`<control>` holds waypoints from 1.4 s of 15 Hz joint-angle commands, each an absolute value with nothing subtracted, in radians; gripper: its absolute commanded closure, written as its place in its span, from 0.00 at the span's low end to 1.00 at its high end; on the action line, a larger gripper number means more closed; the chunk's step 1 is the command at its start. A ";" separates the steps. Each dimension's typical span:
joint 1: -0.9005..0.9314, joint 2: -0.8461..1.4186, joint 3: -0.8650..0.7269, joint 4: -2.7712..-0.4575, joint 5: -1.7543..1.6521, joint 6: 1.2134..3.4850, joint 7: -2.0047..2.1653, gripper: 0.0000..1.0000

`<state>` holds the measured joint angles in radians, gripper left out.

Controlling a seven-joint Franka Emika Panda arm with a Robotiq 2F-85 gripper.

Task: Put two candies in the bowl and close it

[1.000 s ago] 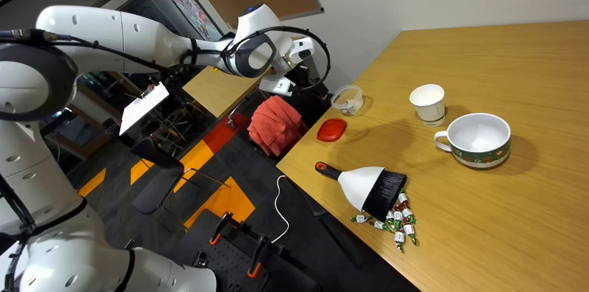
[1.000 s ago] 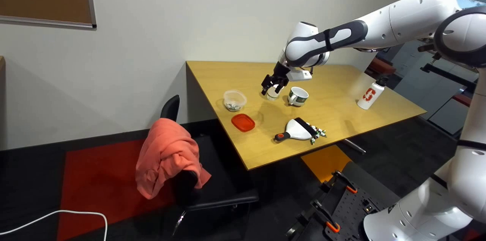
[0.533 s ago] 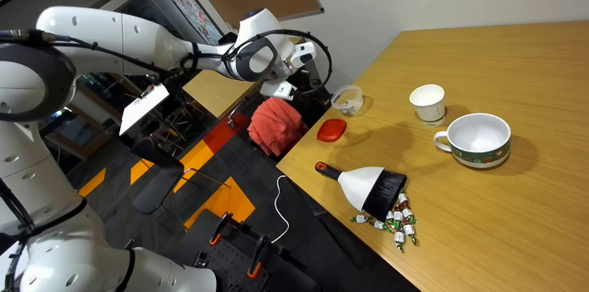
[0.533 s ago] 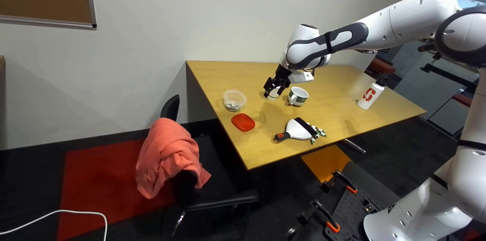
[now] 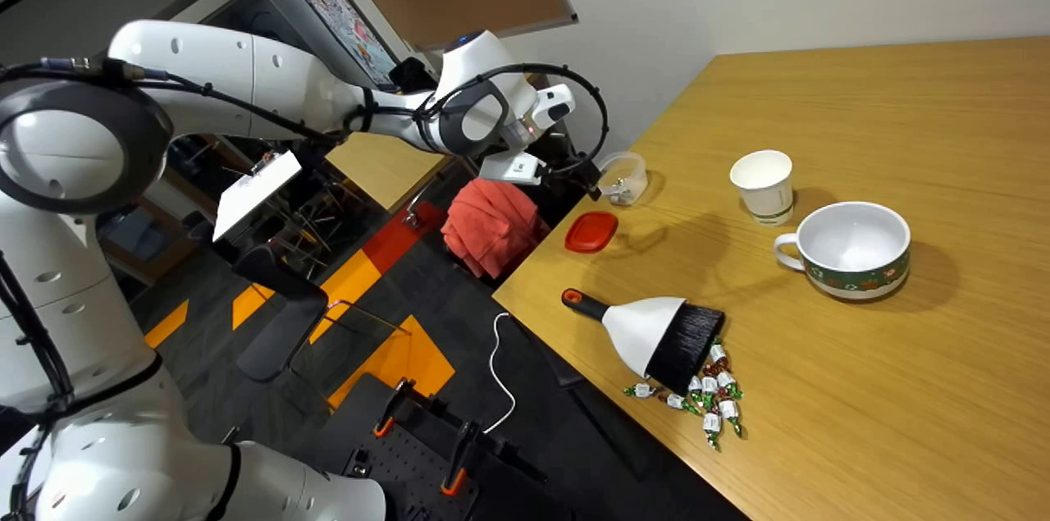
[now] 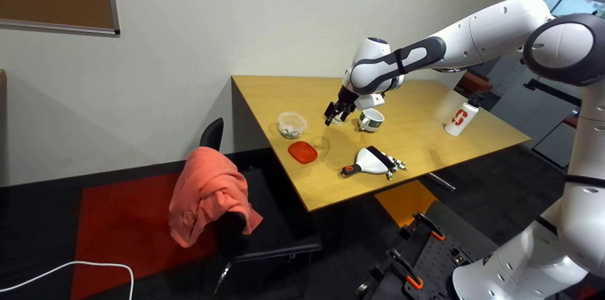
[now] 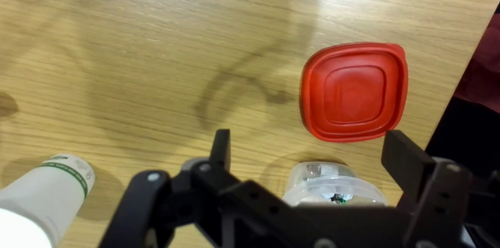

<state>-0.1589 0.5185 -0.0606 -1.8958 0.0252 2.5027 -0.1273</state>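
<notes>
Brought gripper [image 7: 307, 138], spread wide, gripping nothing, lower and nearer clear tub [image 6: 294, 123] upright on table [image 6: 411, 139]. Can see candies [image 7: 338, 200] inside, can't count them. Likely past filling, spread to fetch red lid [image 7: 353, 93], parked flat just beside tub, apparently for closing.

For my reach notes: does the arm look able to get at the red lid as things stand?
Probably yes: the gripper stands open, and the red lid lies on the table with nothing on top and the clear container apart from it. The lid's low edge may be awkward to grip.
</notes>
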 commanded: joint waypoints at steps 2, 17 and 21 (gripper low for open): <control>-0.162 0.541 -0.055 -1.879 0.023 2.501 -0.154 0.00; -0.150 0.671 -0.063 -1.834 -0.009 2.663 -0.149 0.03; -0.156 0.713 -0.061 -1.805 -0.009 2.650 -0.156 0.21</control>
